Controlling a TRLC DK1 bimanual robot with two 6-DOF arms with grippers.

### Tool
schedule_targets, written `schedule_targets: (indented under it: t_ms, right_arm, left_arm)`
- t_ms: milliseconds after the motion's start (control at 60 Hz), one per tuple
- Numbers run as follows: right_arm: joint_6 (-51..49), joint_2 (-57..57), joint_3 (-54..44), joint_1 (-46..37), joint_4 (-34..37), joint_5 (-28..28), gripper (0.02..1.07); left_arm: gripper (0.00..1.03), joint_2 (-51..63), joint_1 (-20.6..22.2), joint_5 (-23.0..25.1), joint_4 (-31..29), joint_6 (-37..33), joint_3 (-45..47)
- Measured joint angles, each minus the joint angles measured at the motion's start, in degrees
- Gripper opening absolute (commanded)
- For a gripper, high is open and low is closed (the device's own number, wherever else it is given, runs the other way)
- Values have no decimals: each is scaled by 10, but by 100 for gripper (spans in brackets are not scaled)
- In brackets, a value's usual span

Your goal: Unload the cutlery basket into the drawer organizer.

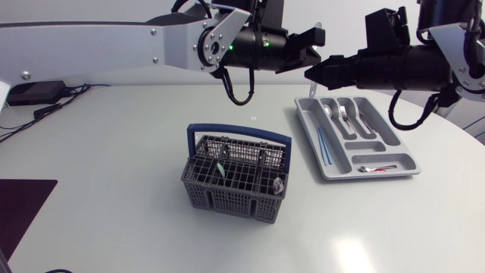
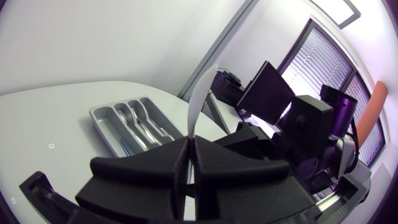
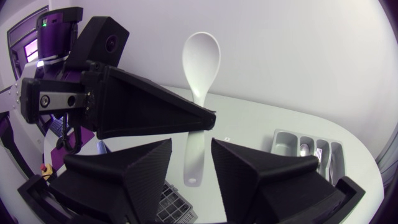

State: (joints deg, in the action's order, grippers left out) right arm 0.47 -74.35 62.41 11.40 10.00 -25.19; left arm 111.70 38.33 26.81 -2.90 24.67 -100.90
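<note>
Head view: your left gripper and right gripper meet tip to tip above the table, behind the organizer; left wrist view: the left jaws are clamped on a white spoon, seen edge-on; right wrist view: the spoon stands upright, bowl up, its handle end hanging between your right jaws, which stand wide and clear of it, so closing them should take the handle.
</note>
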Motion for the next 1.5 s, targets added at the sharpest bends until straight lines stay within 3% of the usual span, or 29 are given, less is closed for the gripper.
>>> schedule_targets:
  t_ms: [100,667,750,967,1050,1300,1500]
  right_arm:
    - [0,0,0,3,0,5,27]
    - [0,0,-7,5,-30,15,16]
    - [0,0,-7,5,-30,15,16]
    - [-8,2,-16,14,-33,12,16]
    - [-22,2,-23,16,-25,9,16]
    - [-139,16,-33,-26,55,-40,16]
    - [-320,15,-32,-132,164,-105,16]
  left_arm:
    - [3,0,0,0,0,0,0]
    - [6,0,0,0,3,9,0]
    - [14,0,0,0,5,9,0]
    - [65,0,0,0,17,10,0]
    - [79,0,-3,0,20,11,0]
    - [90,-40,-50,-18,-9,-11,0]
    - [92,-129,-54,-63,-129,-150,0]
